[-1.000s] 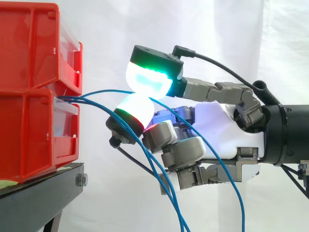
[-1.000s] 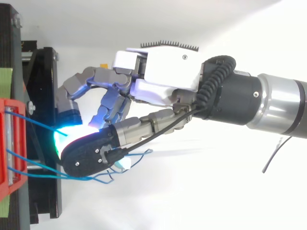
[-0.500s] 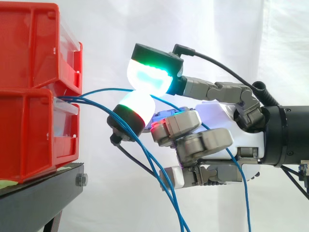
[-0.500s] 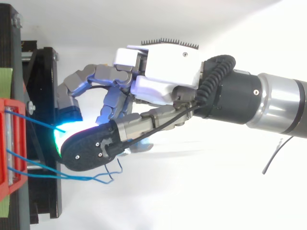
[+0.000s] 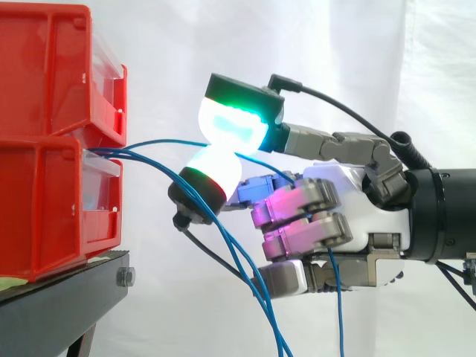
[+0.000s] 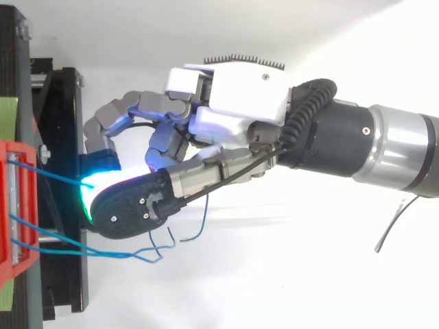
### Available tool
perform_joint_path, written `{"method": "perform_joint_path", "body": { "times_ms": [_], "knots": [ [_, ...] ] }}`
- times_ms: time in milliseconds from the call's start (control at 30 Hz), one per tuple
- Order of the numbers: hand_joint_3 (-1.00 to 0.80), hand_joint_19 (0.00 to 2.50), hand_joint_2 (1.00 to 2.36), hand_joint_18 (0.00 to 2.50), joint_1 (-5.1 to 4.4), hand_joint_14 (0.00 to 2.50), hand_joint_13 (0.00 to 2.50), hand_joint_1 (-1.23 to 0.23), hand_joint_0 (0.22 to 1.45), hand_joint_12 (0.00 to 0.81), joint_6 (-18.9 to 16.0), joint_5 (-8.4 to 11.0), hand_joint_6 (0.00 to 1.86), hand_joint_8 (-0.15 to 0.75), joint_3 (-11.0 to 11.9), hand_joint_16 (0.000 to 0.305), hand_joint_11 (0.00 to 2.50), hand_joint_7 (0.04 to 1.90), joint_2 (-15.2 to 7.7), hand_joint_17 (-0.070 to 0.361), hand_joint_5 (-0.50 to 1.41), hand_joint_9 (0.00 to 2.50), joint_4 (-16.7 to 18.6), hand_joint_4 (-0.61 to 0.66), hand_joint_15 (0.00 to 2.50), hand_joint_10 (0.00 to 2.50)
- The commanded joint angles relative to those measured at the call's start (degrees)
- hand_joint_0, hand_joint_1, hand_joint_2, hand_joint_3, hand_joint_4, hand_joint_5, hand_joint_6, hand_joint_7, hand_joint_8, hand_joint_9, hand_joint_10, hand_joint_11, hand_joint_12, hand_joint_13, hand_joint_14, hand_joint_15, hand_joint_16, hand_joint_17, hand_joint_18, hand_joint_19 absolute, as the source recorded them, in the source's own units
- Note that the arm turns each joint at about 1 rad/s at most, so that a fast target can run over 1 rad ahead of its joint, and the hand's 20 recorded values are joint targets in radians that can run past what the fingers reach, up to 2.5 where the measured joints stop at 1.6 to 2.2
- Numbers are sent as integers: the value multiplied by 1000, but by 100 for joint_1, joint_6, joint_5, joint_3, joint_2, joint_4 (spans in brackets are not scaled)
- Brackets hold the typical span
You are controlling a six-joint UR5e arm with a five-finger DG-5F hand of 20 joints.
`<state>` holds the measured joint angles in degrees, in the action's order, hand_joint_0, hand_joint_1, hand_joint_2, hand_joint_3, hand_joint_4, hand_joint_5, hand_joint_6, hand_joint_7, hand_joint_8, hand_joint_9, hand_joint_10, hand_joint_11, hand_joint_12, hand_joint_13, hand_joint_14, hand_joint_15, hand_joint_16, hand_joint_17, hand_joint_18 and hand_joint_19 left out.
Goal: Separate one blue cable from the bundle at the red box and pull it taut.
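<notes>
Several thin blue cables come out of the lower red bin [image 5: 44, 212] at the left. One blue cable [image 5: 160, 140] runs nearly level from the bin to my hand [image 5: 349, 201]. It is pinched there between the green-glowing pad [image 5: 234, 119] above and the white pad [image 5: 212, 171] below. Its free end hangs down in front of the palm. The other blue cables [image 5: 256, 297] sag away below the pinch. The remaining fingers [image 5: 297, 212] are curled against the palm and glow magenta. In the top view the pinched cable [image 6: 55, 177] leads from the bin [image 6: 10, 212] to the hand [image 6: 240, 96].
A second red bin [image 5: 44, 74] sits stacked on the lower one. Both rest on a black stand [image 5: 59, 290] with a bolt at its corner. A white curtain hangs behind. The arm comes in from the right.
The lower fingers have curled in against the palm and now glow magenta. The pinch on the blue cable has held and shifted slightly right. The cable's loose end now hangs straighter.
</notes>
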<state>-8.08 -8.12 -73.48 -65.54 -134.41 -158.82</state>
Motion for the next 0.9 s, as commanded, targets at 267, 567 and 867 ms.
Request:
{"method": "perform_joint_path", "body": {
  "times_ms": [267, 567, 867],
  "knots": [
    [-50, 1228, 1029, 1124, 0, 2010, 1179, -774, 648, 348, 249, 106, 912, 295, -223, 39, 1746, 1221, -7, 88, -145, 1128, 343, 23, 1522, 2106],
    [-42, 1228, 1029, 1125, 0, 2114, 1155, -773, 646, 351, 311, 106, 912, 289, -214, 39, 1717, 1227, 116, 88, -145, 1111, 71, 26, 1491, 2204],
    [-44, 1223, 1029, 1124, -9, 2140, 1151, -773, 646, 349, 495, 123, 912, 296, -284, 40, 1703, 1231, 538, 89, -145, 1108, -685, 27, 1465, 2227]
  ]
}}
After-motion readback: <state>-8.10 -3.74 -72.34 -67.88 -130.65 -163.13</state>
